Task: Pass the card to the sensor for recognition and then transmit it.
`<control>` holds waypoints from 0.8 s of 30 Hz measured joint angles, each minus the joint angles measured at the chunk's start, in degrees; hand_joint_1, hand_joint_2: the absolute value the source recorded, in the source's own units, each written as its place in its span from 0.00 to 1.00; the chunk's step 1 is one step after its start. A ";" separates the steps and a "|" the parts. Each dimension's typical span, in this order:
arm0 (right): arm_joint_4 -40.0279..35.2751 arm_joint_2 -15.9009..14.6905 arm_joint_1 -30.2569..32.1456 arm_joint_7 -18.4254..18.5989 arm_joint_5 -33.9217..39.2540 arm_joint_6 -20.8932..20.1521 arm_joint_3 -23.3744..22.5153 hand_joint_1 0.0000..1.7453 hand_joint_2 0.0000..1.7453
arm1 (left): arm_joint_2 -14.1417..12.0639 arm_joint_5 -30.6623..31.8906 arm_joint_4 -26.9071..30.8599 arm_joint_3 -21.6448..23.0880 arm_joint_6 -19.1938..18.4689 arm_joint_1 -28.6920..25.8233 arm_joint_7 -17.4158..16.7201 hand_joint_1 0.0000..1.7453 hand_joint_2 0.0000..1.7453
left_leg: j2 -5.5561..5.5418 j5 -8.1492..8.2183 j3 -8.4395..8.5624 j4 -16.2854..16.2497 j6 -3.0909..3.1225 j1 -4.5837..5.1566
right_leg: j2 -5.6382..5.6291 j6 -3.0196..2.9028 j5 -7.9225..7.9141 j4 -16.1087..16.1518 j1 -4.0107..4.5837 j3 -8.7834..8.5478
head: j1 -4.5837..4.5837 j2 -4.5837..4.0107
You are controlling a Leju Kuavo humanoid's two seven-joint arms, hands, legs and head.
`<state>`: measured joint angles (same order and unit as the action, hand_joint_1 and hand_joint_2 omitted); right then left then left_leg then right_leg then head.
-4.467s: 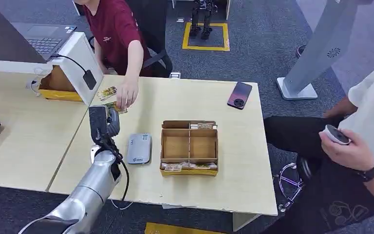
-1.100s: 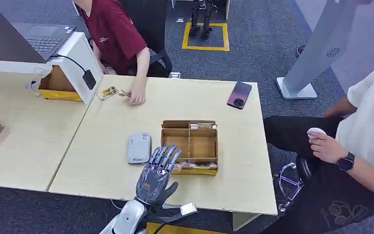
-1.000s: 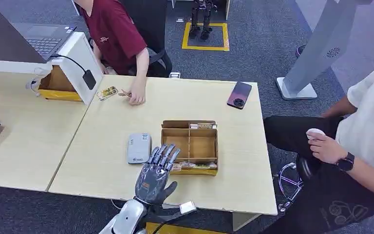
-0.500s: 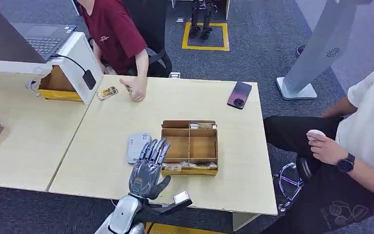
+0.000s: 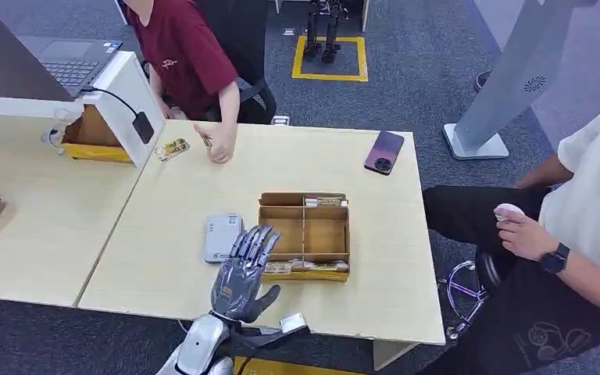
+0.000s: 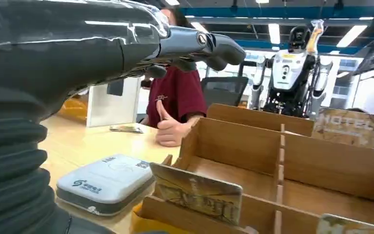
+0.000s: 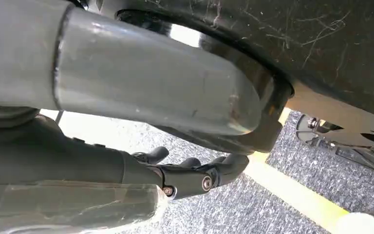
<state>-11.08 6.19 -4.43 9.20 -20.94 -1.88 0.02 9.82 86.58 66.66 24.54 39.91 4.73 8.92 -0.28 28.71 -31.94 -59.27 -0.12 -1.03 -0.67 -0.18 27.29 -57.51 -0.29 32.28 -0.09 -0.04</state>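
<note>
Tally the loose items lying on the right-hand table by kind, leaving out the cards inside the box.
Card reader: 1
Divided cardboard box: 1
Phone: 1
Card lying flat near the person's hand: 1
Total: 4

Cards (image 5: 275, 267) standing on edge in the front slot of a brown cardboard box (image 5: 324, 234) with dividers, on a pale wooden table; nearest card (image 6: 196, 193) upright, tilted slightly, printed in yellow and brown. Grey, flat, rounded sensor (image 5: 221, 237) lying just beside the box on its left, logo facing up. One more card (image 5: 171, 148) flat at the table's far left edge.
</note>
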 joint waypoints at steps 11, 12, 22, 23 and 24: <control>0.00 0.00 -0.03 -0.15 -0.85 0.00 0.00 0.00 0.00 | 1.22 0.37 -0.85 -1.42 0.00 -0.33 0.28 1.00 1.00 | 0.00 0.00 0.01 0.00 0.00 0.00 | 0.01 0.00 0.00 0.00 0.00 0.00 | 0.00 0.00; 0.00 0.00 -0.03 -0.15 -0.85 -0.02 0.00 0.00 0.00 | 1.27 0.52 -1.03 -1.46 0.00 -0.33 0.28 1.00 1.00 | 0.00 0.00 0.01 0.00 0.00 0.00 | 0.00 0.00 0.00 0.00 0.00 0.00 | 0.00 0.00; 0.00 0.02 -0.20 0.07 -1.03 -0.15 -0.02 0.00 0.00 | 1.99 -0.26 -4.24 -3.58 0.00 -0.22 1.09 1.00 1.00 | 0.00 0.00 0.00 0.00 0.00 0.00 | 0.00 0.00 0.00 0.00 0.00 0.00 | 0.00 0.00; 0.00 0.02 -0.23 0.09 -1.03 -0.18 -0.02 0.00 0.00 | 2.08 -0.35 -4.31 -3.73 0.00 -0.20 1.37 1.00 1.00 | -0.01 0.00 0.00 0.00 0.00 0.00 | 0.01 0.00 0.00 0.00 0.00 0.00 | 0.00 0.00; 0.00 0.02 -0.28 0.22 -1.03 -0.20 -0.02 0.00 0.00 | 2.21 -0.42 -4.37 -3.91 0.00 -0.03 1.49 1.00 1.00 | -0.01 0.00 0.00 0.00 0.00 0.00 | 0.01 0.00 0.00 0.00 0.00 0.00 | 0.00 0.00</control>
<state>-11.08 6.21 -4.71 9.42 -21.97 -2.08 0.00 12.02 86.16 62.29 20.63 39.91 4.70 10.40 -0.29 28.71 -31.94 -59.27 -0.12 -1.03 -0.67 -0.18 27.29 -57.52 -0.29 32.28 -0.09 -0.04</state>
